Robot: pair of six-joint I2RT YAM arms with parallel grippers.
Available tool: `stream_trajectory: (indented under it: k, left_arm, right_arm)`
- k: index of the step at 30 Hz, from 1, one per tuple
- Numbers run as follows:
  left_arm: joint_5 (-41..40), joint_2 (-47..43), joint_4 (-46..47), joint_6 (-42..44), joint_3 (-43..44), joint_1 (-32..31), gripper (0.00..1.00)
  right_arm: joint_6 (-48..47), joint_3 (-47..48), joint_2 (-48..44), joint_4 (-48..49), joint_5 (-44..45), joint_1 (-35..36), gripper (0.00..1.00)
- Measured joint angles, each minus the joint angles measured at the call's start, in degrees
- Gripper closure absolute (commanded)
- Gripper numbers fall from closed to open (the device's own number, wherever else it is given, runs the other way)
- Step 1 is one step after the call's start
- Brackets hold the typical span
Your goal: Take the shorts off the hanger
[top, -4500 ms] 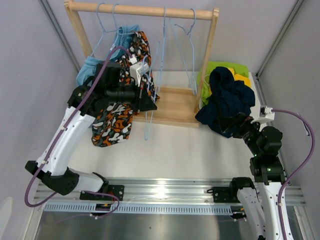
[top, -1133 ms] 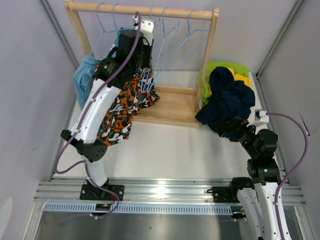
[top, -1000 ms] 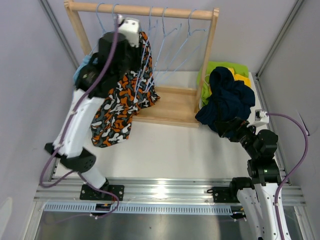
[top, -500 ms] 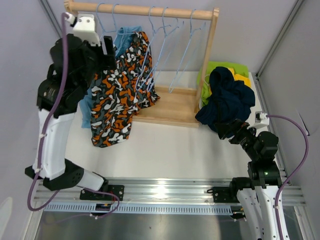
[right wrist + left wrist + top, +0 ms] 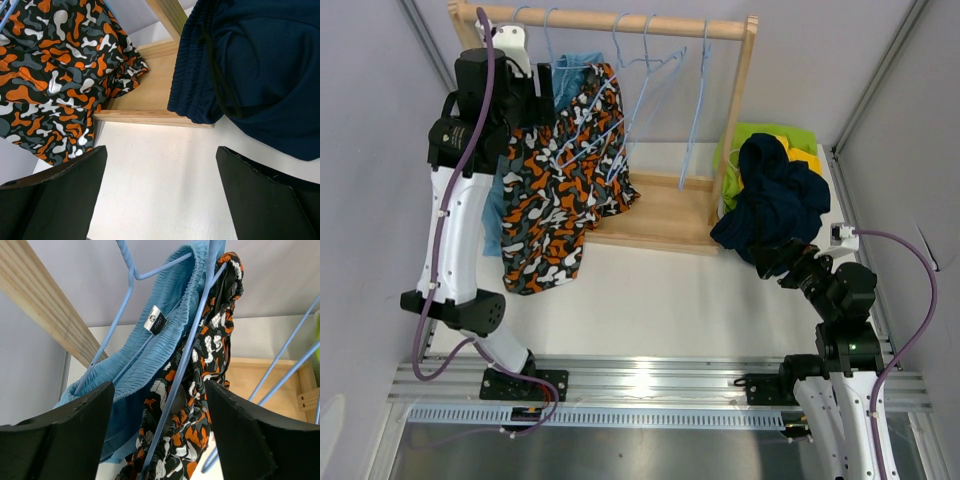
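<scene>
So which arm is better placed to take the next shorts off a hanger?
Left. The left end effector, open, faces the light blue shorts and camouflage shorts on their hangers; the right end effector sits low by the navy shorts.

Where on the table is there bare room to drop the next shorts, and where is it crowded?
Free: the white table between the rack base and the rail, bordered left by the camouflage shorts and right by the navy shorts. Crowded: the right rear corner, piled with navy, yellow shorts and lime green shorts.
</scene>
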Motion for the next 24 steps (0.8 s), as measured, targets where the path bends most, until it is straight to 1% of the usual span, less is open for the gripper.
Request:
stream_trajectory:
  k: [1,2,4,7,8,9,11,18,24]
  left_arm:
    - [0.7,0.3,0.0,-0.1,0.2,0.3,0.25]
    - [1.2,0.7,-0.1,-0.2,0.4,0.5,0.36]
    - [2.3,1.1,-0.2,-0.6,0.5,0.7,0.45]
    - [4.0,2.2,-0.5,-1.2,0.7,0.7,0.66]
    - [4.4,2.6,-0.6,-1.3,0.7,0.7,0.90]
    - [4.7,2.9,-0.6,-1.4,0.7,0.8,1.00]
    - [6.6,3.6,-0.7,-1.2,0.8,0.8,1.00]
    - [8.0,3.8,-0.7,-1.5,1.1,1.2,1.00]
    - [10.5,0.8,-1.0,-2.1,1.1,1.2,1.00]
  right_arm:
    - [0.0,0.0,0.0,0.0,0.1,0.0,0.00]
    - [0.0,0.0,0.1,0.0,0.1,0.0,0.00]
    - [0.0,0.0,0.2,0.0,0.2,0.0,0.00]
    - [0.0,0.0,0.5,0.1,0.2,0.0,0.00]
    - [0.0,0.0,0.5,0.1,0.2,0.0,0.00]
    - [0.0,0.0,0.5,0.1,0.3,0.0,0.01]
    - [0.0,0.0,0.5,0.1,0.5,0.0,0.00]
    - [0.0,-0.1,0.5,0.2,0.6,0.0,0.01]
    - [0.0,-0.1,0.5,0.2,0.6,0.0,0.01]
